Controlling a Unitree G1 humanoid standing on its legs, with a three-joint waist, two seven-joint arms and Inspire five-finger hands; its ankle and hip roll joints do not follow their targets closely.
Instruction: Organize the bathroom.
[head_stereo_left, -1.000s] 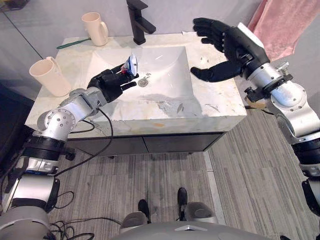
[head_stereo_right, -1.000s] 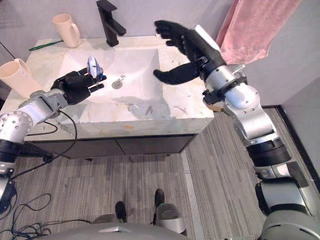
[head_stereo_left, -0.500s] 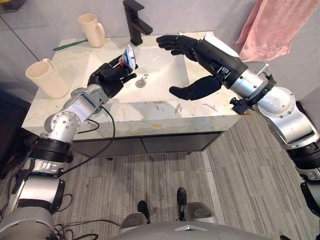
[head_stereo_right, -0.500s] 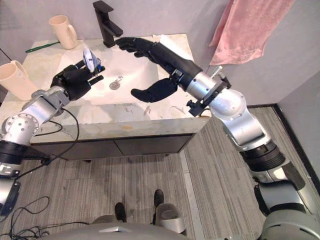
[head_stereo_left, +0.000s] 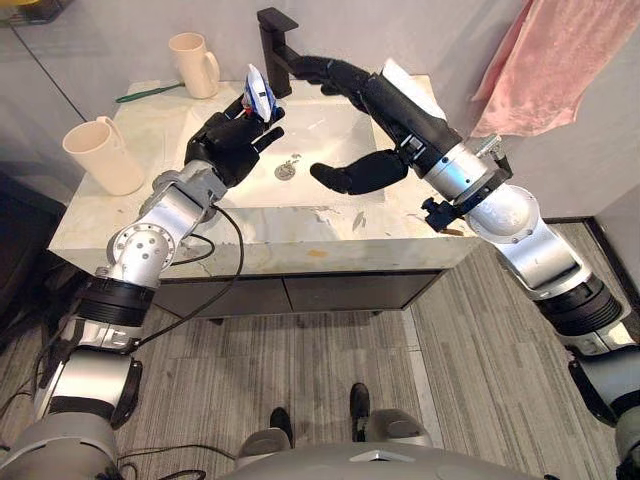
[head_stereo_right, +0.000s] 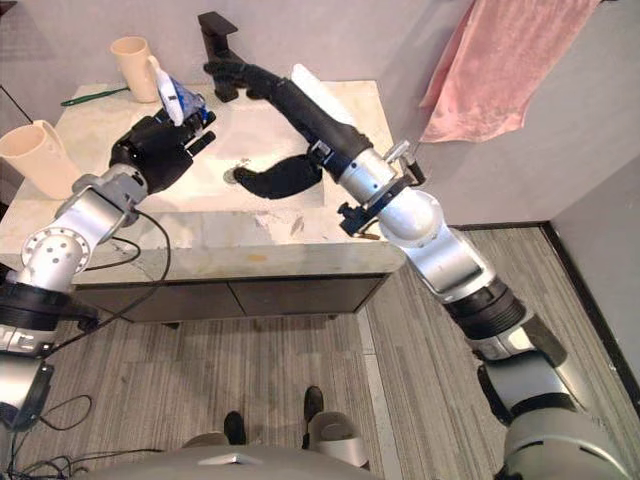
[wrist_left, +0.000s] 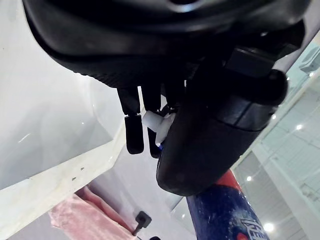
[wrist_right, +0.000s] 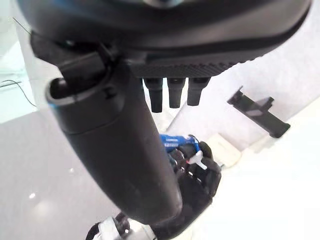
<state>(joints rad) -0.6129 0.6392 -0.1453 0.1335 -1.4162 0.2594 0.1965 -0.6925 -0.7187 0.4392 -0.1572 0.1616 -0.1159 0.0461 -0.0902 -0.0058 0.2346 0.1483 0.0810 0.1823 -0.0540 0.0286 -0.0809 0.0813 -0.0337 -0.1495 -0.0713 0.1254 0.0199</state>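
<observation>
Item: blue-and-white soft plastic toothpaste tube (head_stereo_left: 258, 92), held upright above white basin (head_stereo_left: 340, 125) at approx 10 o'clock, cap end down.
L robot hand (head_stereo_left: 228, 143): fingers curling round tube's lower end, clamping it.
R robot hand (head_stereo_left: 345, 100): fingers straight, spread, reaching across basin twd black faucet (head_stereo_left: 272, 45); holding nothing.
Marble surface (head_stereo_left: 140, 190): two cream mugs (head_stereo_left: 92, 154), 9 and 11 o'clock.
Handling, est.: light, squashy, slick; grip near stiff cap shoulder, gently.

White lettering shows on the blue tube (wrist_left: 227, 215), too cropped to read.
</observation>
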